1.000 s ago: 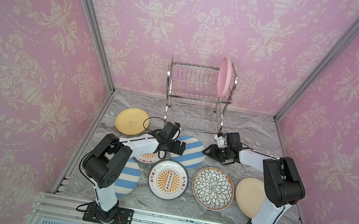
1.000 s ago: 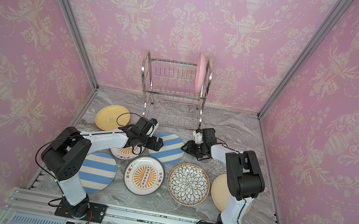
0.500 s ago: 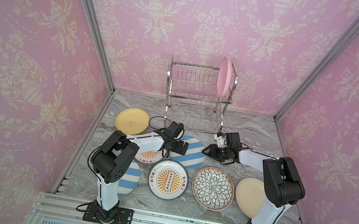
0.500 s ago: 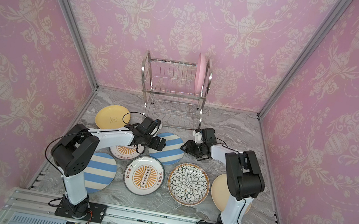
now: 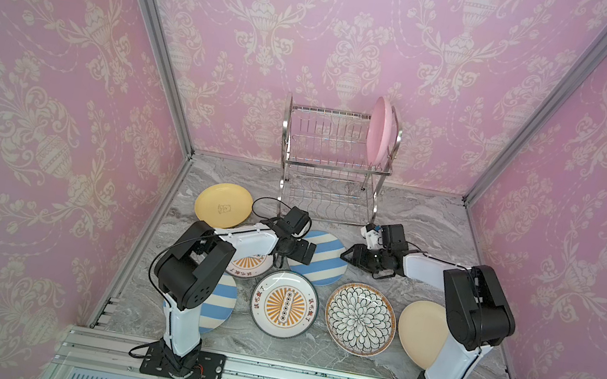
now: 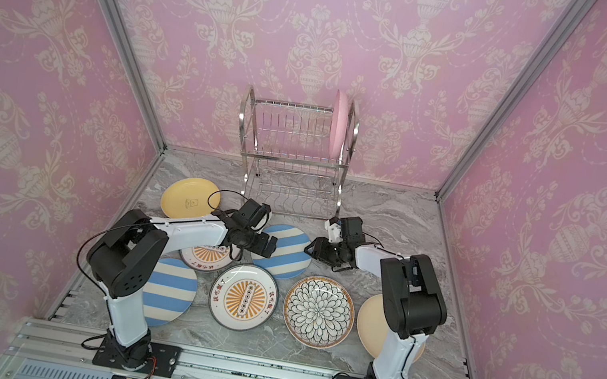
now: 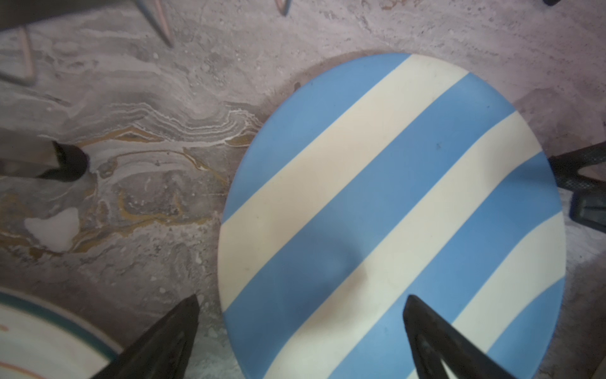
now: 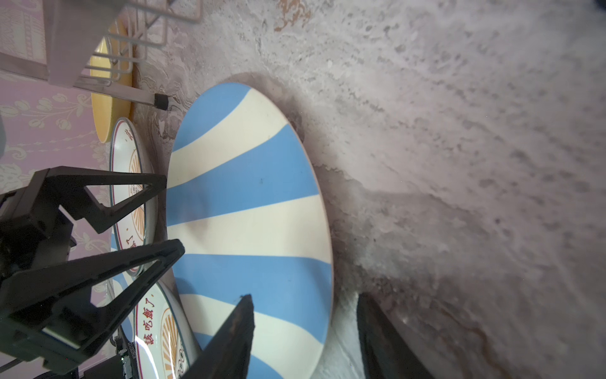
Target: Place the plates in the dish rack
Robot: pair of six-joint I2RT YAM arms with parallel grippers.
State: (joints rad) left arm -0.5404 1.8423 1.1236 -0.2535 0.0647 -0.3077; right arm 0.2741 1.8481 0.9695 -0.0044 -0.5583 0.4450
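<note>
Placement of rear striped plate [image 5: 323, 259]: flat on counter [image 5: 433, 230], between left claw [image 7: 301, 302] and right claw [image 8: 303, 297]; both spread, astride opposite rims, one finger over plate, one beside it.

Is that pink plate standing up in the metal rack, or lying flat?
Standing up. The pink plate sits on edge in the upper tier of the dish rack, at its right end.

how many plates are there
8. Pink plate stands in the rack's top tier. On the table: yellow plate back left, sunburst plate under the left arm, striped plate in the middle; front row: second striped plate, second sunburst plate, petal plate, beige plate.
</note>
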